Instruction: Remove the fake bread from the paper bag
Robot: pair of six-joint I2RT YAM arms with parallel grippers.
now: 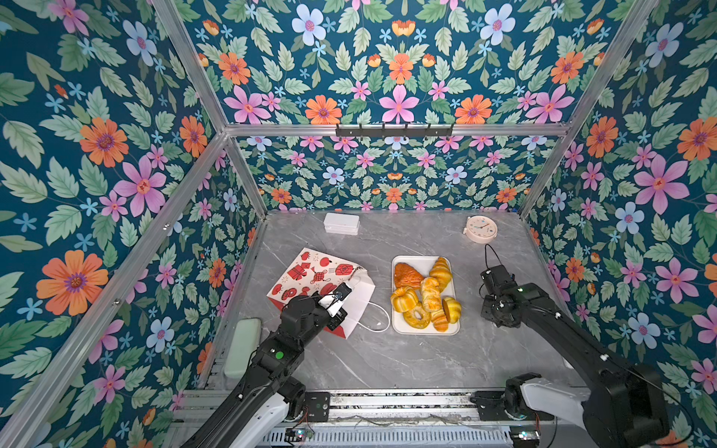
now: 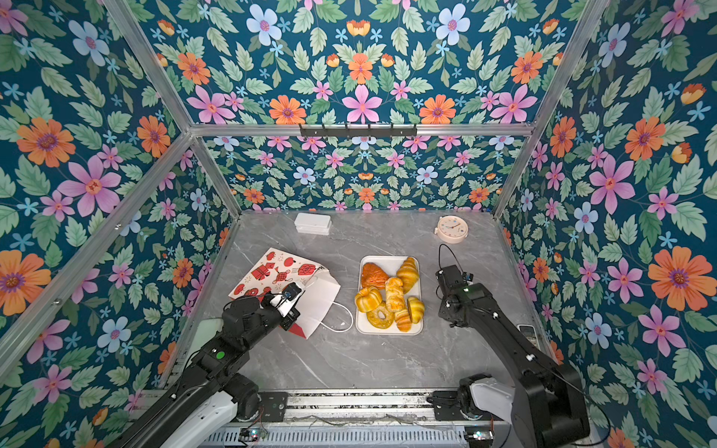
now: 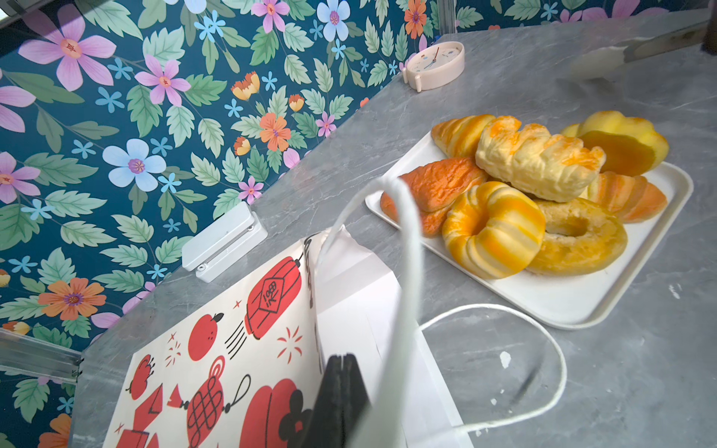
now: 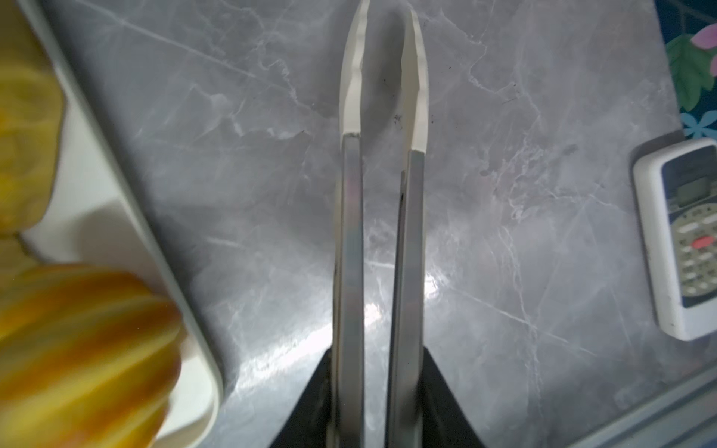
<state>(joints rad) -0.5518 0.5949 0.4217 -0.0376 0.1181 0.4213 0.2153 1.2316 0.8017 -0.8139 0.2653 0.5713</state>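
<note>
Grey marble desk (image 1: 388, 357), floral walls (image 1: 116, 155).
Left claw (image 3: 341, 388) pinches paper bag (image 3: 232, 368) by its rim; right claw (image 4: 374, 388) clamps tongs (image 4: 351, 232), tips slightly apart above desk.

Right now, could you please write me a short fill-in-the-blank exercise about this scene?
1. The bread lies piled on a white ____.
2. The right tool grips a pair of ____.
3. The left tool is shut on the bag's paper ____.
Missing words: tray; tongs; rim.
</note>
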